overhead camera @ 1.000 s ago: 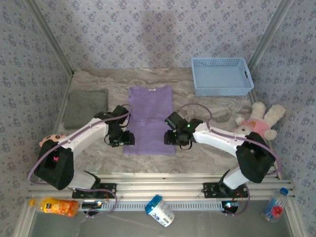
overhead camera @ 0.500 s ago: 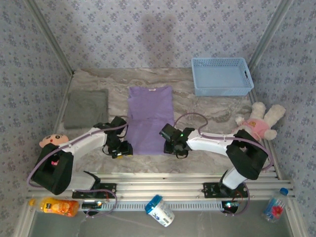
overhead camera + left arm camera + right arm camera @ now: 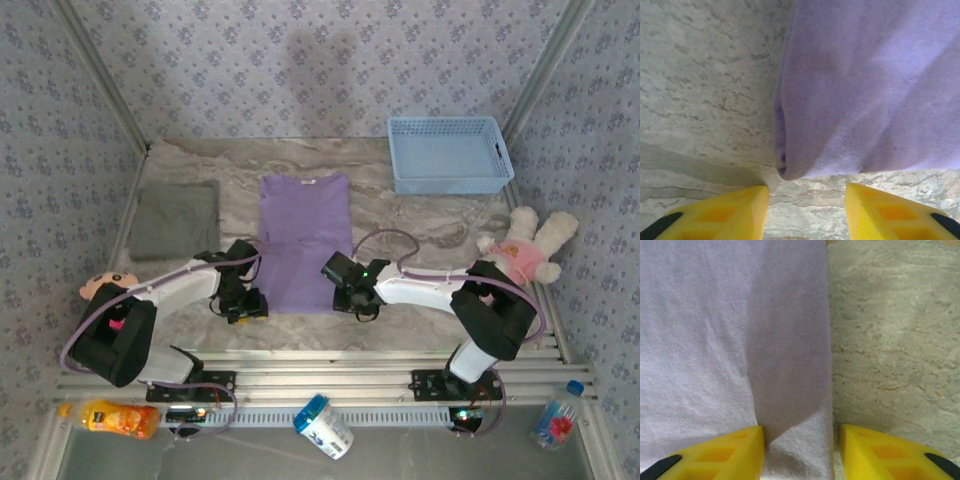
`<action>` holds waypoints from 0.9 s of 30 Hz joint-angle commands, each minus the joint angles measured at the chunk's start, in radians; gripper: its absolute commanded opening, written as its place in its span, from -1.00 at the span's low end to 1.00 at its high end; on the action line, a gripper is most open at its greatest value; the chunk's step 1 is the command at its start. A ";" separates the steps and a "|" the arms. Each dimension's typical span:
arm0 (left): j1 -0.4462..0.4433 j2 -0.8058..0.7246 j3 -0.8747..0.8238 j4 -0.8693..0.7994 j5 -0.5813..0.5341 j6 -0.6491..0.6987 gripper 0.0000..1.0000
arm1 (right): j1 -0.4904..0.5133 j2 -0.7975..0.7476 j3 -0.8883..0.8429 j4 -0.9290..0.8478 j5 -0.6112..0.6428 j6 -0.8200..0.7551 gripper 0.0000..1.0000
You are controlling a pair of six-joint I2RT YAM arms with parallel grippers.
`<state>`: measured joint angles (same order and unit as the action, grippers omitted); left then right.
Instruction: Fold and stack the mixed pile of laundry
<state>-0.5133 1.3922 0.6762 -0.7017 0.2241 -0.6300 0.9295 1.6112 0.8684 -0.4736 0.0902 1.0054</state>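
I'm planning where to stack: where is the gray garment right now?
In the top view, the gray garment lies flat near the table's left edge, apart from the lavender T-shirt spread to its right.

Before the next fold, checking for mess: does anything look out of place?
The purple shirt lies flat and straight, the gray garment folded. Only a canister, an orange bottle and a clear bottle lie tipped over by the front rail.

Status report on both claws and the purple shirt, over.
Left claw open at shirt's near-left corner. Right claw open, straddling its right edge. Shirt flat; basket stands far off.
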 commanded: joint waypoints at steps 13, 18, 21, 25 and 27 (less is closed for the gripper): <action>-0.003 0.056 0.069 0.017 -0.117 -0.014 -0.01 | -0.002 0.099 0.041 0.019 0.016 -0.001 -0.66; -0.026 0.063 0.071 0.017 -0.103 -0.015 -0.01 | -0.002 0.109 0.056 0.008 0.007 -0.004 -0.66; -0.031 0.068 0.081 0.016 -0.101 -0.013 -0.01 | -0.003 0.120 0.066 0.010 0.005 -0.006 -0.66; -0.034 0.104 0.099 0.054 -0.110 -0.007 -0.02 | -0.001 0.126 0.071 0.010 0.003 -0.006 -0.67; -0.035 0.146 0.113 0.060 -0.121 -0.002 -0.11 | -0.001 0.125 0.073 0.005 0.000 -0.006 -0.67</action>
<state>-0.5381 1.4834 0.7635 -0.7300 0.1062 -0.6399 0.9257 1.6718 0.9428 -0.5739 0.1085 1.0046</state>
